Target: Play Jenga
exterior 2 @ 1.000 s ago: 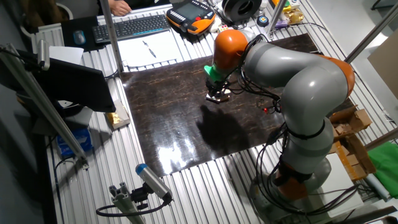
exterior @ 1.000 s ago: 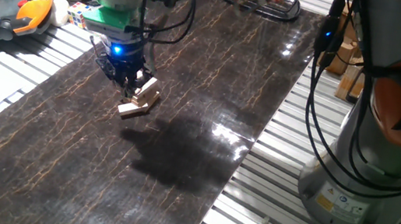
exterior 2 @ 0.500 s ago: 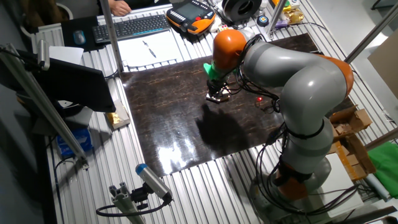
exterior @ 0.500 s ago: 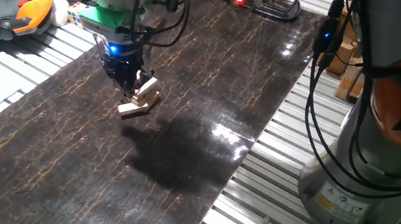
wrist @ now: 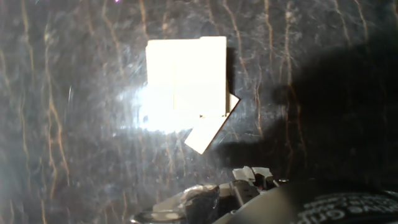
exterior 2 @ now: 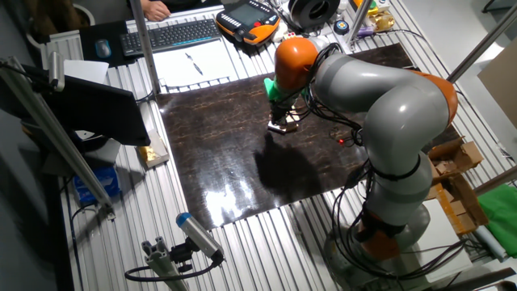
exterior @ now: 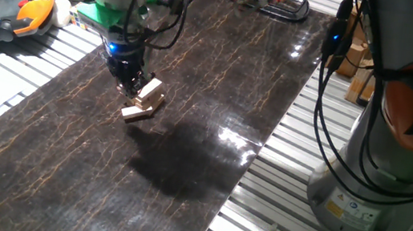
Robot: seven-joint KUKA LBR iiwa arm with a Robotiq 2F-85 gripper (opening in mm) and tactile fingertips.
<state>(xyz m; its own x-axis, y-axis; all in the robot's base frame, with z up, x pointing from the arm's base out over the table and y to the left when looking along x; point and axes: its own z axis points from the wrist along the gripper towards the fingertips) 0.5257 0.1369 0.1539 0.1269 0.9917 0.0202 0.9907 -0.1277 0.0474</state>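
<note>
Gripper (exterior: pixel 131 86): just above stack (exterior: pixel 144 101); fingers are shut.
Stack: low, one block (wrist: pixel 211 127) skewed out.
Risk: a careless descent could knock blocks over.

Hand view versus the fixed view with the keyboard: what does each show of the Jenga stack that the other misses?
Only the hand view: the stack's square top from above, and one block skewed out at a lower corner. Only the fixed view with the keyboard: the whole arm, the gripper low over the stack, plus the keyboard and teach pendant behind. Both: the pale blocks on the dark table. Neither shows the fingers clearly.
</note>
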